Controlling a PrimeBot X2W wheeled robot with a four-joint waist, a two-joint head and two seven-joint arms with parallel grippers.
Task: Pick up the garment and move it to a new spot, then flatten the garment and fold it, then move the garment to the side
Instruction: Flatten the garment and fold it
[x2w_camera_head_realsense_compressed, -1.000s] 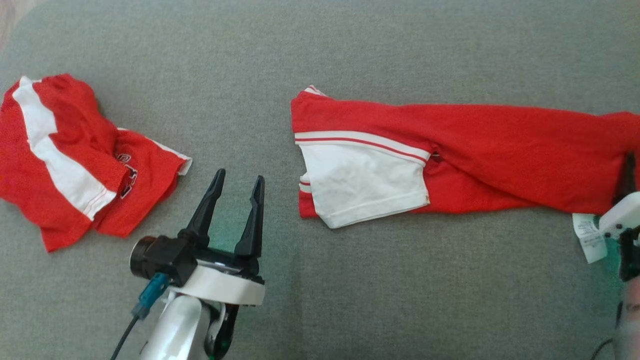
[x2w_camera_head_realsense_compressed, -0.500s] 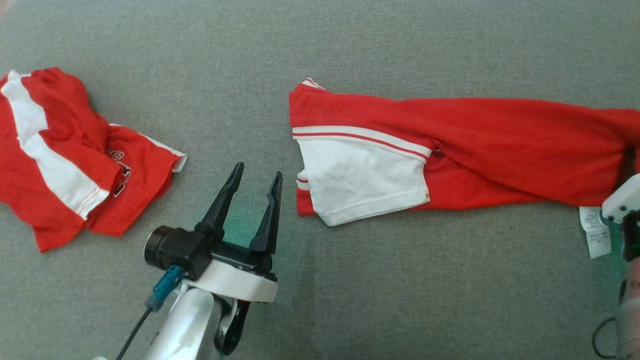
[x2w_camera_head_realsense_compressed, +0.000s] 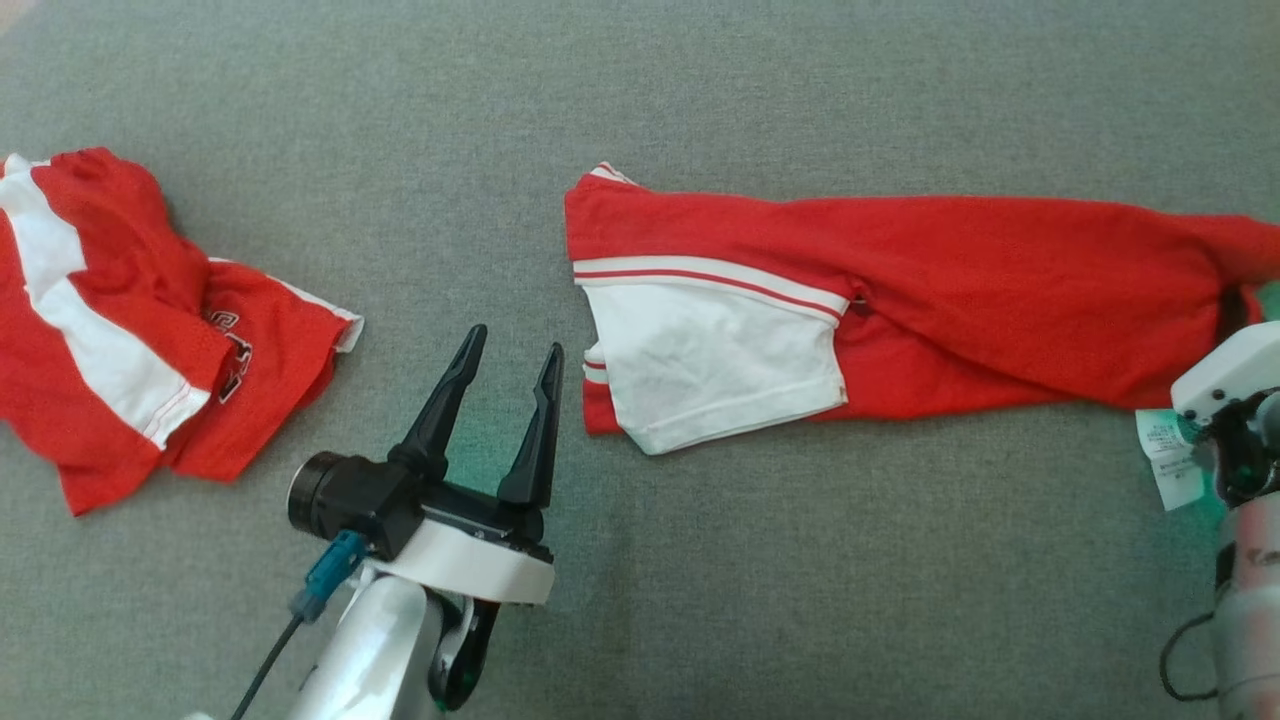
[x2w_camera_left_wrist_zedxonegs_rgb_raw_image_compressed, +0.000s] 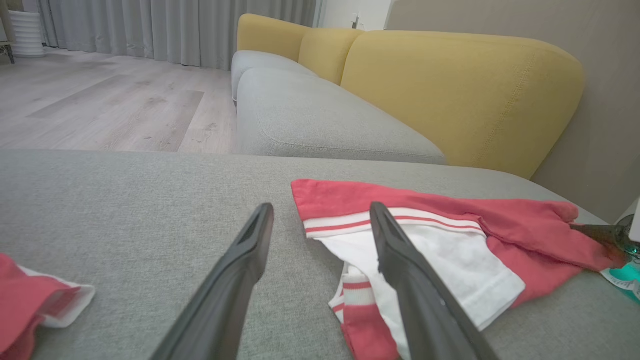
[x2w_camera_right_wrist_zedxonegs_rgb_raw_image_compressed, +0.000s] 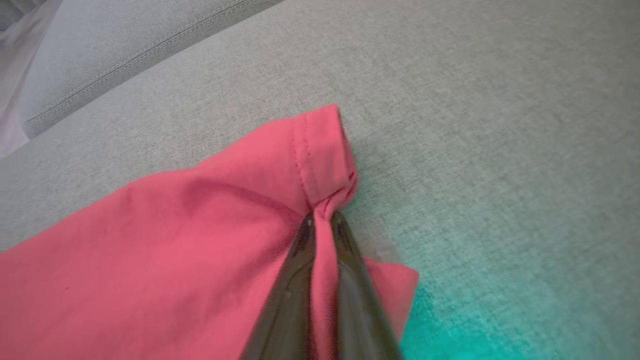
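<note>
Right gripper (x2w_camera_right_wrist_zedxonegs_rgb_raw_image_compressed: 322, 217) clenched on the hem of the red garment (x2w_camera_head_realsense_compressed: 980, 290); left gripper (x2w_camera_head_realsense_compressed: 515, 345) spread wide, empty, beside its white sleeve (x2w_camera_head_realsense_compressed: 715, 360).

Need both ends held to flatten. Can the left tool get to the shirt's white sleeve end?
Probably yes: the left tool is open, and only bare gray cushion lies between it and the sleeve.

place: home, living room
seating: sofa (x2w_camera_left_wrist_zedxonegs_rgb_raw_image_compressed: 440, 95), yellow back cushions, grey seats
floor: pale wood planks (x2w_camera_left_wrist_zedxonegs_rgb_raw_image_compressed: 100, 110)
window side: grey floor-length curtains (x2w_camera_left_wrist_zedxonegs_rgb_raw_image_compressed: 150, 30)
work surface: grey upholstered cushion (x2w_camera_head_realsense_compressed: 700, 80) with stitched seam (x2w_camera_right_wrist_zedxonegs_rgb_raw_image_compressed: 135, 57)
</note>
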